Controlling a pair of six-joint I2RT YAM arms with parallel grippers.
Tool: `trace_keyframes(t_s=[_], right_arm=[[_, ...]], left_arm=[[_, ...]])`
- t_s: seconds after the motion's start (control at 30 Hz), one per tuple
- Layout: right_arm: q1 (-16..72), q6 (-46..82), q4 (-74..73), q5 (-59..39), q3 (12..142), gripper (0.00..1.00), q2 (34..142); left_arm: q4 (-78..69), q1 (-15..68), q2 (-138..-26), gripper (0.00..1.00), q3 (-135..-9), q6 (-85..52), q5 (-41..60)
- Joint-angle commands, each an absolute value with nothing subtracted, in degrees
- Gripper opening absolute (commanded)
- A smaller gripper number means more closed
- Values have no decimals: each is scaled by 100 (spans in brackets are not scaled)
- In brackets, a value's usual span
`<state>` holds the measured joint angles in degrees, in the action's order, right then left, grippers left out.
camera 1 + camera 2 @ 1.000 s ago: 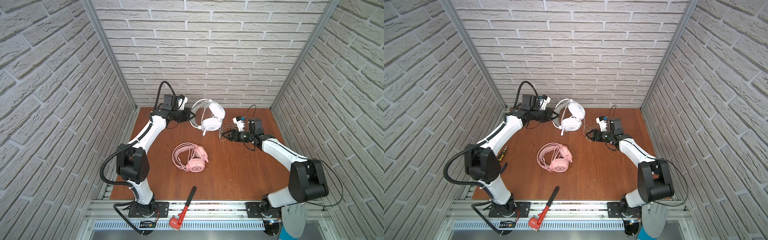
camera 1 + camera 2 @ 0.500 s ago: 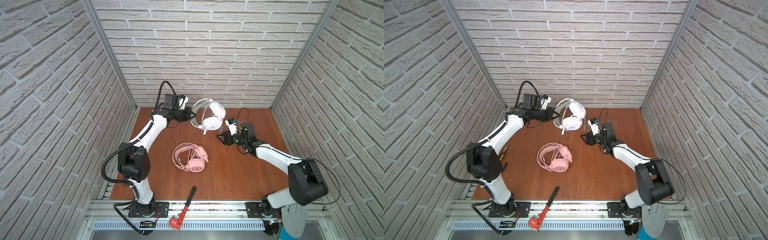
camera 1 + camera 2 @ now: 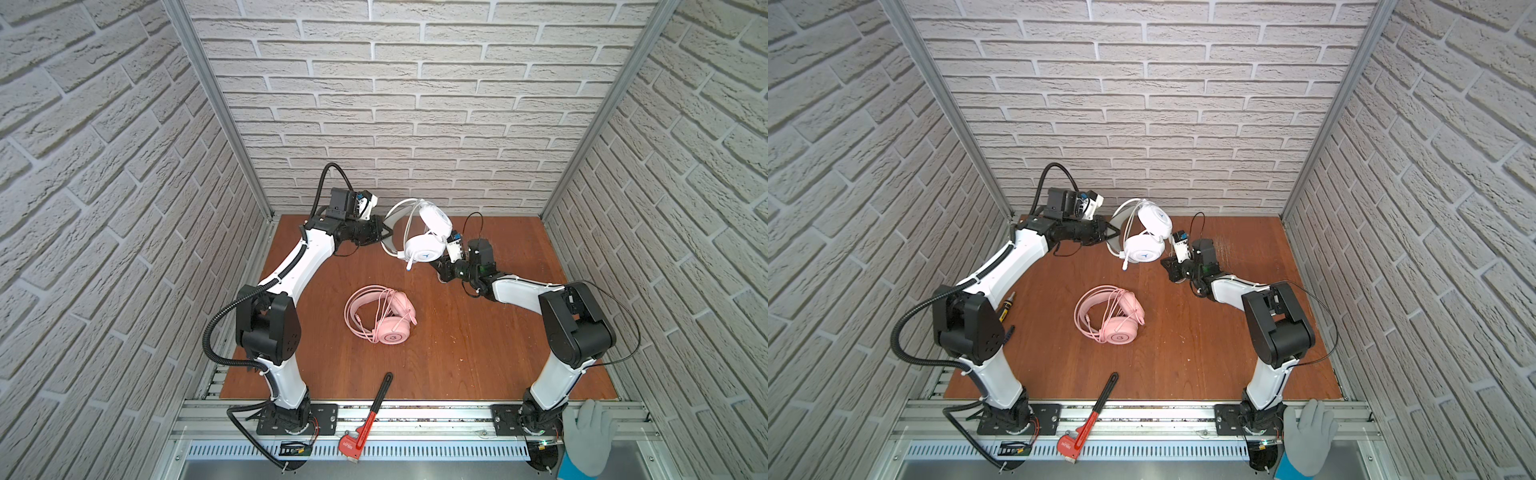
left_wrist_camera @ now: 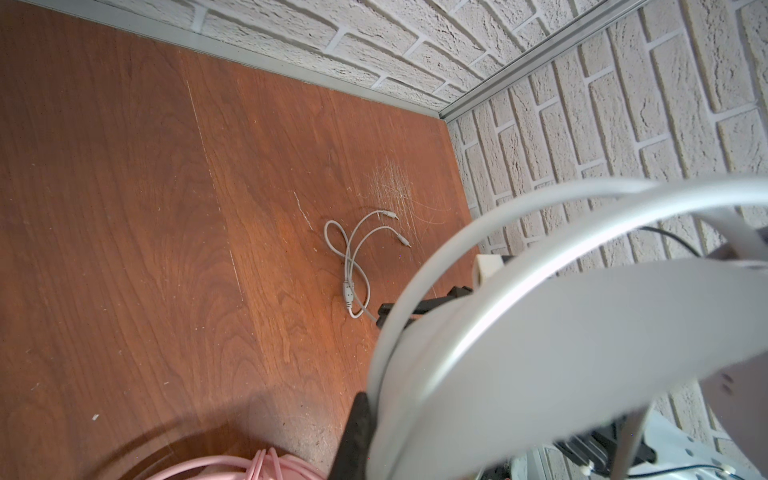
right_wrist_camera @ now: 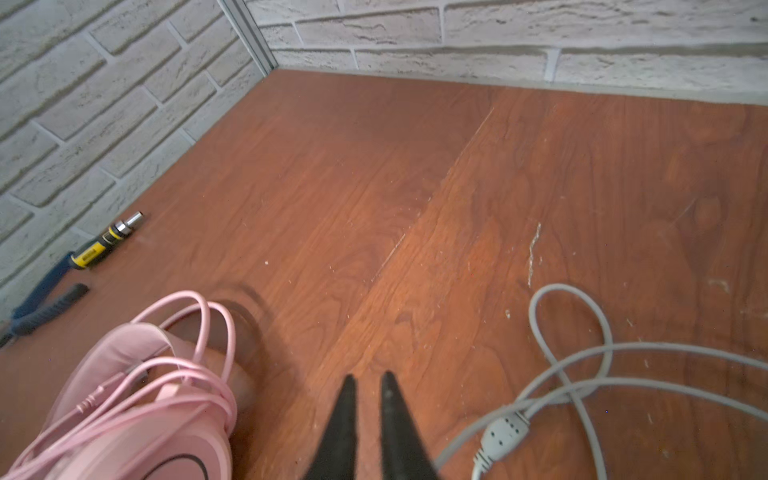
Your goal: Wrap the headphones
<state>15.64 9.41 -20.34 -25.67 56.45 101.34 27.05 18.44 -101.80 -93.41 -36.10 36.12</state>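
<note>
The white headphones (image 3: 428,245) (image 3: 1144,249) hang above the back of the table, and my left gripper (image 3: 384,235) (image 3: 1111,232) is shut on their grey headband (image 4: 540,332). Their grey cable (image 4: 353,257) (image 5: 573,374) lies looped on the wood with its plugs free. My right gripper (image 3: 441,271) (image 3: 1171,270) (image 5: 368,378) sits low beside that cable, shut with nothing between its fingers. The pink headphones (image 3: 386,320) (image 3: 1113,320) (image 5: 137,399) lie mid-table with their cable wound round them.
A red-and-black pipe wrench (image 3: 370,415) (image 3: 1090,415) lies across the front rail. A yellow-handled screwdriver (image 3: 1007,305) (image 5: 104,243) and a dark blue tool (image 5: 37,299) rest by the left wall. A grey glove (image 3: 586,436) rests at the front right.
My right gripper has swung left toward the white earcup and closed its jaws on nothing. The left gripper has kept still, holding the white headphones.
</note>
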Motion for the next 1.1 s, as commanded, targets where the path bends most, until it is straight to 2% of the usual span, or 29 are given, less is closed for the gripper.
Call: trace_keyframes(t_s=[0.0, 0.1, 0.23, 0.4, 0.53, 0.63, 0.7, 0.77, 0.8, 0.93, 1.07], right_arm=[[1558, 684, -1748, -2493, 5805, 6, 9605], [1410, 349, -881, -2196, 6093, 6, 9014], [1081, -134, 821, -1960, 7231, 6, 8364], [682, -514, 1670, -1537, 8261, 6, 7800], [441, -923, 3144, -1526, 9208, 6, 8161], [426, -973, 4592, -973, 9817, 6, 8738], [302, -621, 4095, -1385, 9115, 6, 8416], [148, 32, 2506, -2065, 7848, 6, 7830], [144, 53, 2542, -2106, 7801, 6, 7820], [148, -435, 4209, -2362, 8626, 6, 8559], [149, -462, 4374, -2812, 8533, 6, 8712]], left_arm=[[2455, 1804, -9989, 0, -9451, -3673, 3809], [2370, 1725, -9939, 0, -9346, -3714, 3805], [2279, 1661, -9893, 0, -9282, -3747, 3814], [2117, 1652, -9871, 0, -9203, -3821, 3831], [2041, 1652, -9889, 0, -9169, -3848, 3841], [2039, 1652, -9902, 0, -9167, -3853, 3812], [2077, 1655, -9888, 0, -9167, -3834, 3805], [2154, 1656, -9887, 0, -9182, -3784, 3801], [2209, 1653, -9899, 0, -9197, -3758, 3792], [2303, 1653, -9923, 0, -9187, -3708, 3779], [2256, 1672, -9985, 0, -9098, -3736, 3727]])
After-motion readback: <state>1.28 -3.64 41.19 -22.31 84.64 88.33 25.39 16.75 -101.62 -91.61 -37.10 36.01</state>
